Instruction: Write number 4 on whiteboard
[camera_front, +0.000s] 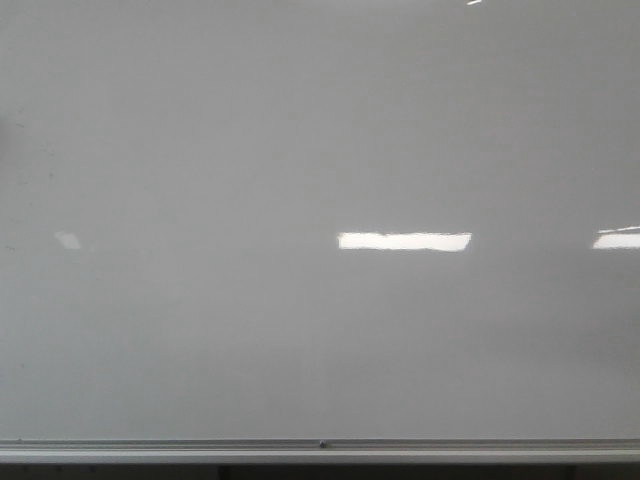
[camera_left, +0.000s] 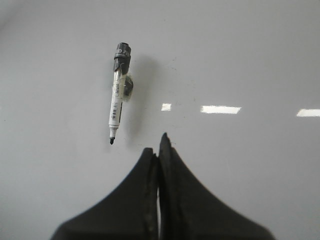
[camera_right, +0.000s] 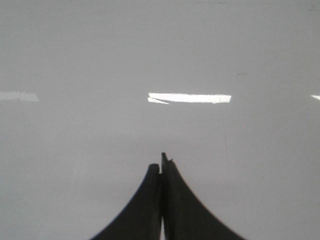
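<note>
While the whiteboard (camera_front: 300, 150) fills your front view, bare of any black stroke above its silver rail (camera_front: 320, 448), you see an uncapped marker (camera_left: 117, 95) stuck to it on a small holder, just beyond the left gripper (camera_left: 159, 150). Both that and the right gripper (camera_right: 161, 165) have fingers pressed together, holding nothing.

The whiteboard (camera_front: 300, 130) looks smooth and glossy, pale grey-white, throwing back bright light patches. The rail (camera_front: 200, 447) along its lower edge looks like brushed silver metal. The marker (camera_left: 118, 90) seems plastic, white-barrelled with a black cap end. Both sets of fingers (camera_left: 172, 200) (camera_right: 180, 210) look matt black, slightly rough-edged.
</note>
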